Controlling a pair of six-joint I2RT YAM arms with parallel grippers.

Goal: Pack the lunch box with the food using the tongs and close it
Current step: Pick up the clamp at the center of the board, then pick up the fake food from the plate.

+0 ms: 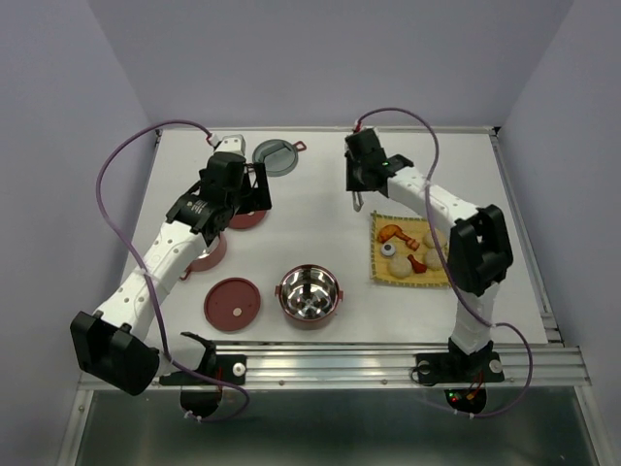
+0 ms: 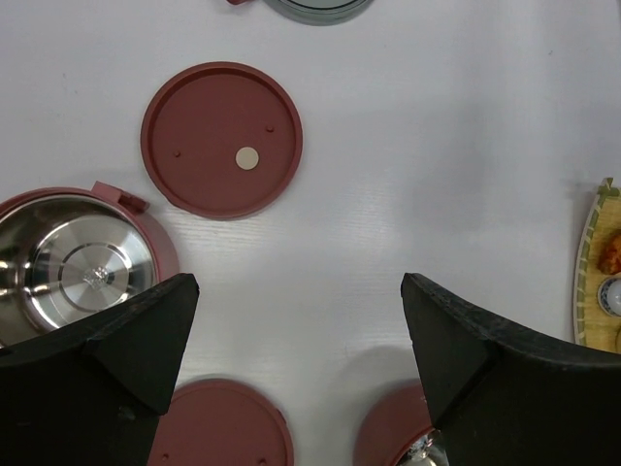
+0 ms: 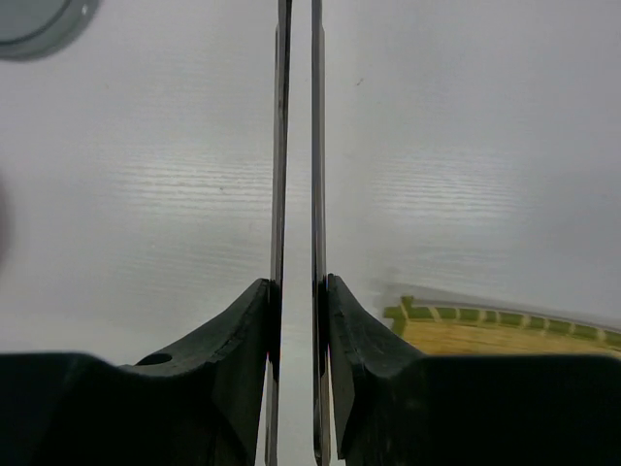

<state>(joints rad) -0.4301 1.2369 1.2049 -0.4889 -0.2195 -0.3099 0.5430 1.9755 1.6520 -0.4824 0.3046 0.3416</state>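
The lunch box lies in parts: a steel-lined red bowl [image 1: 310, 296] [image 2: 398, 437], a flat red lid [image 1: 233, 303] [image 2: 218, 427], a second bowl [image 1: 207, 256] [image 2: 78, 267] under my left arm, and a second red lid with a pale dot [image 1: 247, 219] [image 2: 221, 139]. My left gripper [image 1: 254, 199] [image 2: 296, 291] hangs open above bare table among them. The food [image 1: 408, 250] [image 2: 611, 257], buns and orange pieces, lies on the yellow mat [image 1: 378, 277] [image 3: 505, 330]. My right gripper [image 1: 359, 189] [image 3: 299, 286] is shut on the silver tongs [image 1: 360, 202] [image 3: 281, 146], whose two arms run almost parallel.
A grey-green lid [image 1: 275, 155] [image 2: 315, 8] [image 3: 39, 19] lies at the back of the table. The mat's green border faces the right gripper. Purple cables arc over both arms. A metal rail runs along the near table edge.
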